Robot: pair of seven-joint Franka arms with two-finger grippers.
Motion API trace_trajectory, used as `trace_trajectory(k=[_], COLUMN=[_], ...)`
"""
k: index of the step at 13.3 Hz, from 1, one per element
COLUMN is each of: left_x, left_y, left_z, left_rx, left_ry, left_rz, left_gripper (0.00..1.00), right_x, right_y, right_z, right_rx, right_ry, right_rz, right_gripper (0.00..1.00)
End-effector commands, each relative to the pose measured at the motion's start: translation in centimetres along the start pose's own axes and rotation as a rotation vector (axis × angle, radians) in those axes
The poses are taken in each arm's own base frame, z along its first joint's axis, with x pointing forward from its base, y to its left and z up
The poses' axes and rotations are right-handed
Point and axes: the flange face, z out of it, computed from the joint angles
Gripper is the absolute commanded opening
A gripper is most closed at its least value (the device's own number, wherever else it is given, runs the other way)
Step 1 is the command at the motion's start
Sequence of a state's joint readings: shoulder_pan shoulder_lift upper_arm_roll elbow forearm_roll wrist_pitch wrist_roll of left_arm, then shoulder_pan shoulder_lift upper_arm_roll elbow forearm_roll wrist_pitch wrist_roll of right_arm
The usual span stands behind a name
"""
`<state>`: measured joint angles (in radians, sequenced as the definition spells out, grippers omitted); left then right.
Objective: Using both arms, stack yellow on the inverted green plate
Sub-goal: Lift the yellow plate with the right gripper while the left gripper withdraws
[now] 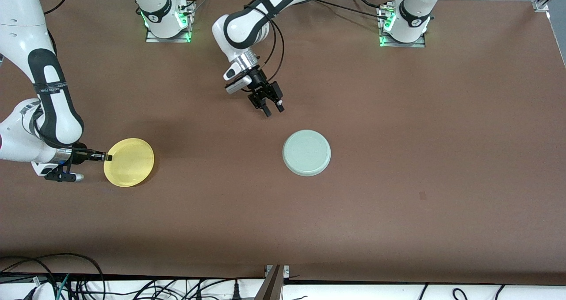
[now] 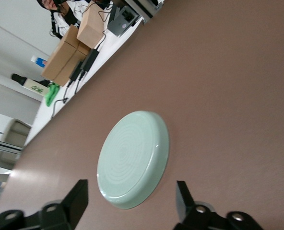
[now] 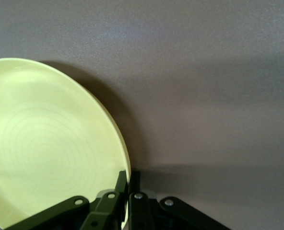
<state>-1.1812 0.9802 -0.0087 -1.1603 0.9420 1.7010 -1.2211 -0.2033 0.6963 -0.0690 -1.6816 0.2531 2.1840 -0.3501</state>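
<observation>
Presently, the yellow plate (image 1: 129, 162) is seen toward the right arm's end of the table (image 1: 398, 158), right way up with its hollow showing, and its rim is pinched at about nine o'clock by the right gripper (image 1: 107, 157), whose fingers (image 3: 124, 184) are closed together on that edge, one above and one below, as the right wrist view makes plain. From that grip the plate appears slightly tilted, its raised edge casting a shadow on the brown surface. The green plate (image 1: 307, 152) is laid upside down near the middle of the table, its duller ringed underside turned upward, well apart from the yellow one and at roughly three o'clock from it. Nothing is resting on it. The left gripper (image 1: 273, 109) is held in the air over bare table at about eleven o'clock from the green plate, and its fingers (image 2: 76, 200) are spread apart with nothing between them; in the left wrist view the inverted plate is framed between the two fingertips but is not touched by either.
</observation>
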Motion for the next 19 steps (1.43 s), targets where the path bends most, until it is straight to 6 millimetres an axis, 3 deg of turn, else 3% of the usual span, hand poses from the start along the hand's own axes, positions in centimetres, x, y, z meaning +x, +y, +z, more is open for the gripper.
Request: trace_trajectory(k=[1, 2, 4, 6, 9, 12, 14, 17, 19], left_x=[4.6, 5.7, 9.9, 13.0, 17.0, 19.9, 20.5, 21.2, 20.9], left_y=[-2.5, -3.6, -7.9, -12.3, -19.5, -28.3, -33.6, -42.7, -49.8], left_z=[1.7, 3.4, 7.7, 11.9, 17.3, 20.6, 23.1, 22.5, 23.3], left_rx=[-0.089, -0.113, -0.162, -0.204, -0.298, -0.406, -0.465, -0.513, -0.566], left_ry=[-0.112, -0.206, -0.348, -0.422, -0.531, -0.57, -0.619, -0.657, -0.676], left_rz=[-0.139, -0.19, -0.306, -0.322, -0.378, -0.311, -0.273, -0.223, -0.181], left_gripper=[1.0, 1.0, 1.0, 1.0, 1.0, 1.0, 1.0, 1.0, 1.0], right_x=[1.3, 2.1, 3.0, 2.8, 2.7, 1.9, 1.6, 0.0, -1.6], right_y=[-2.2, -3.2, -6.4, -8.9, -15.8, -24.4, -29.9, -40.3, -46.5], right_z=[-2.7, -4.8, -8.0, -9.7, -11.3, -10.5, -9.2, -5.4, -3.1], right_rx=[0.042, 0.059, 0.087, 0.113, 0.146, 0.176, 0.165, 0.157, 0.173], right_ry=[-0.01, -0.03, -0.054, -0.054, -0.044, -0.081, -0.06, -0.025, 0.018], right_rz=[-0.052, -0.068, -0.115, -0.147, -0.141, -0.041, -0.008, 0.101, 0.187], right_gripper=[0.0, 0.0, 0.0, 0.0, 0.0, 0.0, 0.0, 0.0, 0.0])
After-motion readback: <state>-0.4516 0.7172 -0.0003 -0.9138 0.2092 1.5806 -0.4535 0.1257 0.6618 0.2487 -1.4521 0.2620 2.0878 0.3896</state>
